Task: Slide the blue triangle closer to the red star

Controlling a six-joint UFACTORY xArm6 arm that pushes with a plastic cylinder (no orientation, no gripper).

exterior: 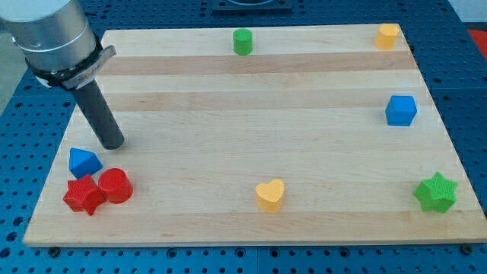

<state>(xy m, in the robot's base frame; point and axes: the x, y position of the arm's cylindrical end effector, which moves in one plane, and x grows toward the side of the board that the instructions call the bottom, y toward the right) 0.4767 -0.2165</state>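
The blue triangle (84, 161) lies near the board's lower left corner. The red star (84, 195) sits just below it, touching or nearly touching. A red cylinder (116, 185) stands right of the star, against it. My tip (112, 143) rests on the board just up and right of the blue triangle, a small gap away.
The wooden board (251, 122) also carries a green cylinder (243, 41) at the top middle, a yellow block (387, 35) at the top right, a blue cube (401, 110) at the right, a green star (436, 192) at the lower right, and a yellow heart (270, 195) at the bottom middle.
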